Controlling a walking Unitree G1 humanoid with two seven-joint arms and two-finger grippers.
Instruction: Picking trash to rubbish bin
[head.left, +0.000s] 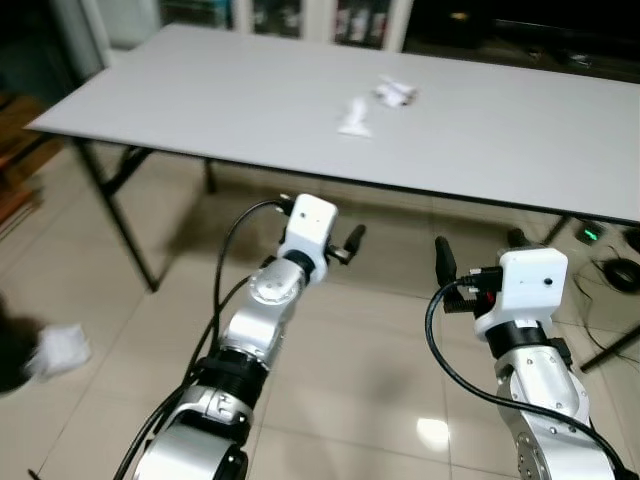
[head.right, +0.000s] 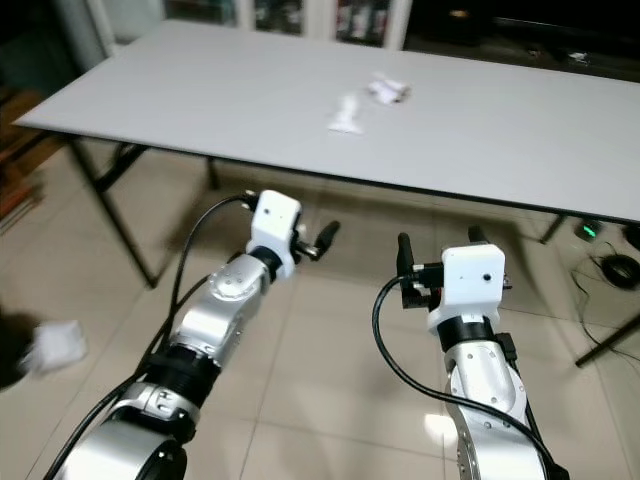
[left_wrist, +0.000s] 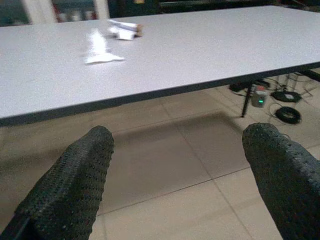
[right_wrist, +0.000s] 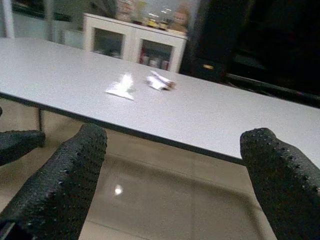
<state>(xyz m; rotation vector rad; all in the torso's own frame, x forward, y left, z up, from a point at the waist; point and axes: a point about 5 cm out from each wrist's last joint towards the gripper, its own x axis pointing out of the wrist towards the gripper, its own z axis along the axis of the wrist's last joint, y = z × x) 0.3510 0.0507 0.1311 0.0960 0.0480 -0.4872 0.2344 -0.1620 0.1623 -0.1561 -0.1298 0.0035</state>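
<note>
Stage: I am standing short of the worktop (head.left: 200, 90), and by my judgement the task is only beginning; nothing is being carried.
Left claw (left_wrist: 175, 180): I am holding it out in front of me, short of the worktop's near edge, its two fingers (left_wrist: 75, 185) spread wide with nothing between them.
Right claw (right_wrist: 170, 185): I am holding it higher than the left one, also short of the worktop's near edge, fingers (right_wrist: 60, 185) wide apart and gripping nothing.
Trash on the worktop: a flat white scrap (head.left: 354, 118) is lying around the middle of the worktop, and a crumpled wrapper (head.left: 395, 93) is lying just beyond it, near but apart from it. Both are lying untouched.
Trash on the floor: a white crumpled wad (head.left: 60, 350) is lying on the tiles well away from the worktop, off to my left; it is blurred, so I am not sure what it is.
Rubbish bin: I am not able to place it from here.
Left to do: as I am judging it, everything. I am still needing to close on the worktop, reach over its near edge, pick each piece and find the bin.
Risk: the scraps are lying around the middle of the worktop, so reaching them is looking awkward.
</note>
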